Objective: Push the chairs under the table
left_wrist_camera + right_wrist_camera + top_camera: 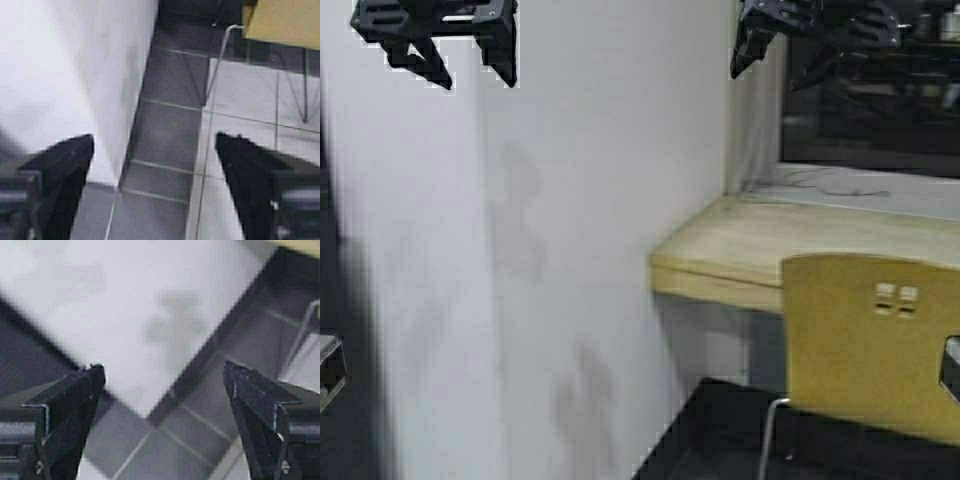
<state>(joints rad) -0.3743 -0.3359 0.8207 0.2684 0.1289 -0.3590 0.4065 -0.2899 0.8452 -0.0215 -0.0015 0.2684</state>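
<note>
One chair (875,340) is seen at the lower right of the high view. It is tan-yellow, with small cut-outs in its back and a thin metal leg below. Its back is turned to the camera, and it faces the table (760,250). The table is a long pale top that is fixed in the corner, between a white wall (550,250) and a dark window (880,100). The chair stands just in front of the table's thick front edge — whether the seat is under the top cannot be told.

Both claws are held high, at the top of the high view, well above the chair and table. The left claw (460,55) is seen in front of the white wall, far to the left of the chair. Its fingers are spread wide and nothing is held. In the left wrist view the chair is seen far off past the fingertips, over a grey tiled floor (165,145).

The right claw (775,55) is up by the window, above the table's left end. It is also spread wide and empty — the chair is lower down and to its right, well apart from it.
</note>
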